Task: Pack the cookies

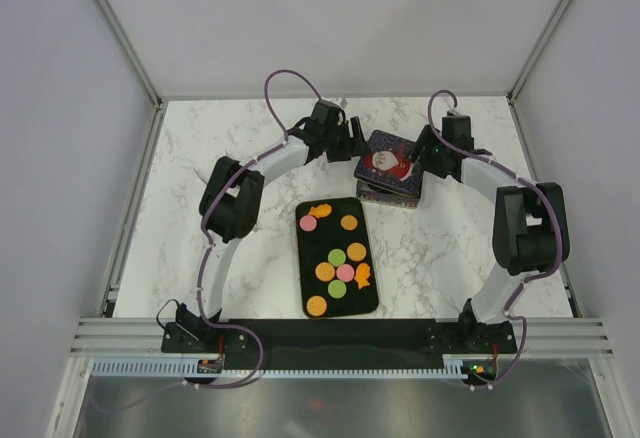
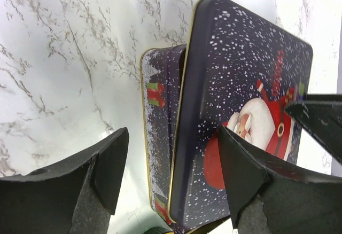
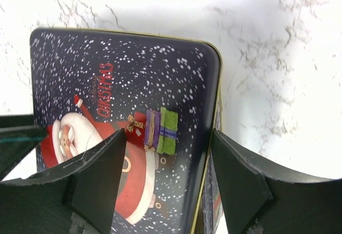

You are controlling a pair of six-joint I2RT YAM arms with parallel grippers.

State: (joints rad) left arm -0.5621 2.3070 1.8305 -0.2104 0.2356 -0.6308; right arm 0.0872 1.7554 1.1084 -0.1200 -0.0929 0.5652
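The cookies (image 1: 338,256), flat round pieces in orange, pink and green plus two orange star-like shapes, lie on the black tray (image 1: 330,238) at the table's middle. None is in a gripper. Behind the tray stands the square Santa tin (image 1: 390,166). Its lid (image 2: 240,84) sits askew, shifted off the base (image 2: 160,111). My left gripper (image 1: 358,146) is open at the tin's left side, its jaws (image 2: 173,170) straddling the lid's edge. My right gripper (image 1: 428,158) is open at the tin's right side, its jaws (image 3: 168,175) over the lid (image 3: 133,73) and its right edge.
The table is white marble (image 1: 220,138) with grey walls close on three sides. A black bar (image 1: 330,333) carrying the arm bases runs along the near edge. The other arm's finger shows at the edge of each wrist view (image 2: 320,116).
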